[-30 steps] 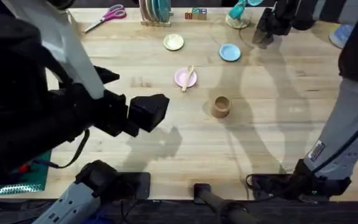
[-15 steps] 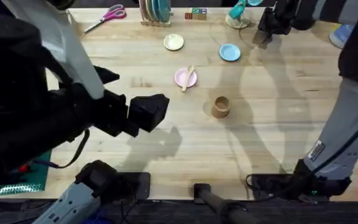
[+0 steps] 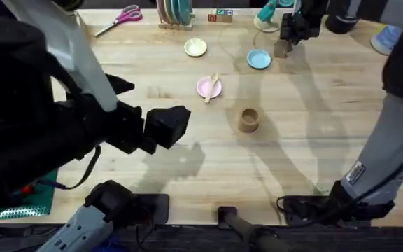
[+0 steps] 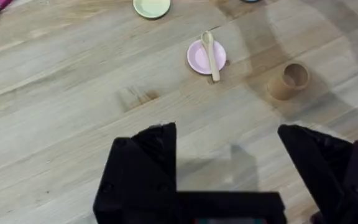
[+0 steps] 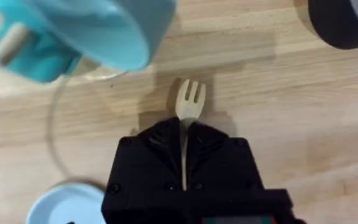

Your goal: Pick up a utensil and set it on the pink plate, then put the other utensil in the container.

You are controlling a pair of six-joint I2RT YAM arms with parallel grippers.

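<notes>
The wooden spoon (image 3: 213,85) lies across the pink plate (image 3: 206,89) at mid-table; the left wrist view shows the spoon (image 4: 211,53) on the plate (image 4: 199,59) too. To their right and nearer stands the tan container (image 3: 249,120), upright with its mouth facing up (image 4: 289,81). My right gripper (image 3: 285,40) hovers at the far back right, shut on the wooden fork (image 5: 188,102), whose prongs stick out past the fingers (image 5: 184,134). My left gripper (image 4: 229,162) is open, held high over the left front of the table (image 3: 166,127), holding nothing.
A light blue plate (image 3: 259,59) sits just beside the right gripper and a cream plate (image 3: 195,47) lies further left. Scissors (image 3: 121,17), a dish rack (image 3: 175,14) and a teal cup (image 5: 92,31) line the back edge. A black tape roll (image 5: 344,18) lies nearby.
The right gripper has moved a little to the left along the back of the table with the fork, closer to the blue plate. The left arm has stayed still.
</notes>
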